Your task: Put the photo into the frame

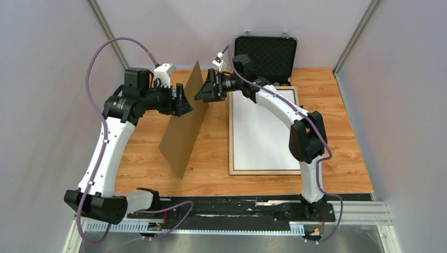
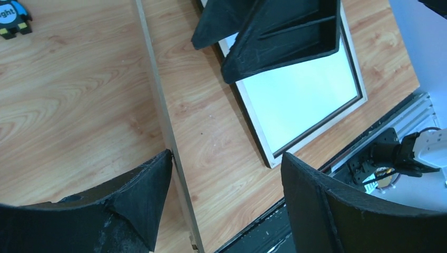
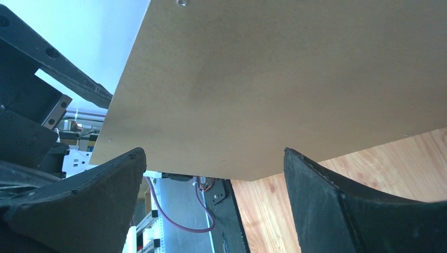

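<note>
Photo (image 1: 261, 132) white-side-up inside frame (image 1: 263, 172), flat, right of right claw (image 1: 203, 85), apart

Bright, even overhead light fills the top view; shadows are soft and faint. In the left wrist view the photo (image 2: 300, 100) glares bluish white at centre right (detail washed out). In the right wrist view the panel (image 3: 295, 89) looks soft, and the upper left is overexposed.

The frame (image 1: 263, 172) is lying flat on the right half of the table (image 1: 142, 158), about centred front to back. The photo (image 1: 258, 137) is lying inside it. The case (image 1: 266, 52) is standing behind the frame at the far edge. The backing panel (image 1: 184, 126) is standing on edge left of the frame, between the left gripper (image 1: 185, 101) and the right gripper (image 1: 203, 87).
</note>
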Motion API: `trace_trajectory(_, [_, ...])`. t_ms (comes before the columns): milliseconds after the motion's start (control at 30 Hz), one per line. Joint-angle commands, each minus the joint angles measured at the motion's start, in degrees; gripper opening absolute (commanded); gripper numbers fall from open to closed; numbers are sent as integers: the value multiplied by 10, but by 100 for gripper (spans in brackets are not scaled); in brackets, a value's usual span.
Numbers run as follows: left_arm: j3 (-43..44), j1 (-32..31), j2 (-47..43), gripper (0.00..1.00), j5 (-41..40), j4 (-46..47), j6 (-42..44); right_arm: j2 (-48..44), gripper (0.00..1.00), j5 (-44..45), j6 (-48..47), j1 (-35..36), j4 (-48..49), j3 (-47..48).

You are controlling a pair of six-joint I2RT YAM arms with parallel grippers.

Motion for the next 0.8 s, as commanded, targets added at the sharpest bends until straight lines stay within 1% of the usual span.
trace_trajectory(0, [-17, -7, -29, 83, 42, 28, 10, -45, 100, 3, 25, 9, 29, 17])
trace_trajectory(367, [-44, -13, -51, 84, 83, 45, 17, -84, 100, 6, 37, 16, 42, 0])
trace_trajectory(767, [-69, -16, -62, 85, 152, 65, 18, -70, 100, 21, 42, 30, 42, -7])
